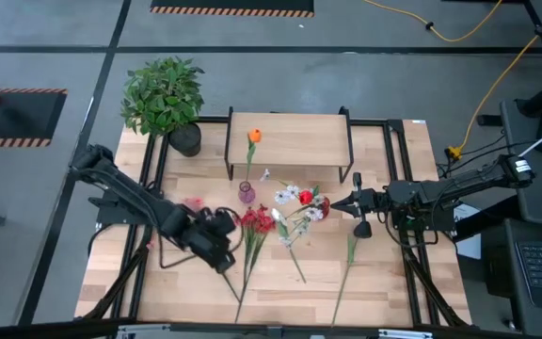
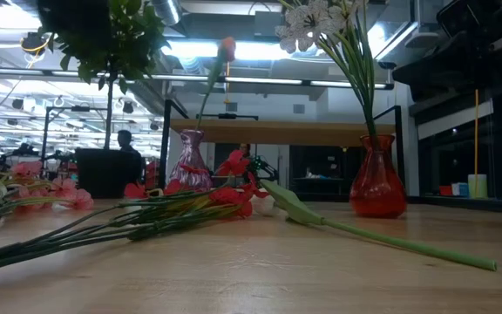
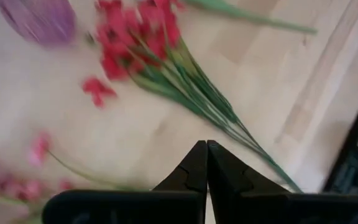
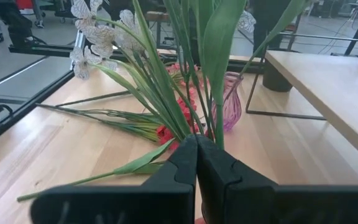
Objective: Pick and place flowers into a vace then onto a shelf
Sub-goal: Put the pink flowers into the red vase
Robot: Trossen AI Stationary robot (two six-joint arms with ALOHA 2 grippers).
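Observation:
A bunch of red flowers (image 1: 257, 221) (image 3: 143, 34) lies flat on the table, stems toward the near edge. My left gripper (image 1: 226, 264) (image 3: 207, 148) hovers shut just left of those stems, tilted down, with nothing between its fingers. A purple vase (image 1: 247, 193) holds an orange flower (image 1: 254, 137). A red vase (image 2: 377, 187) holds white flowers (image 1: 290, 195) (image 4: 95, 34). My right gripper (image 1: 339, 204) (image 4: 196, 142) is shut, level, right beside the red vase's stems. The shelf (image 1: 290, 141) stands at the far side. My right gripper's shut tips stand right at the green stems (image 4: 219, 124) that rise from the red vase, coming level from the table's right. I cannot tell whether the fingers touch a stem.
A bushy potted plant (image 1: 163, 94) stands at the far left corner. Pink flowers (image 1: 193, 204) (image 2: 24, 187) lie on the table's left. A single long stem (image 1: 346, 268) lies near the front, right of centre. Bare wood shows along the near edge.

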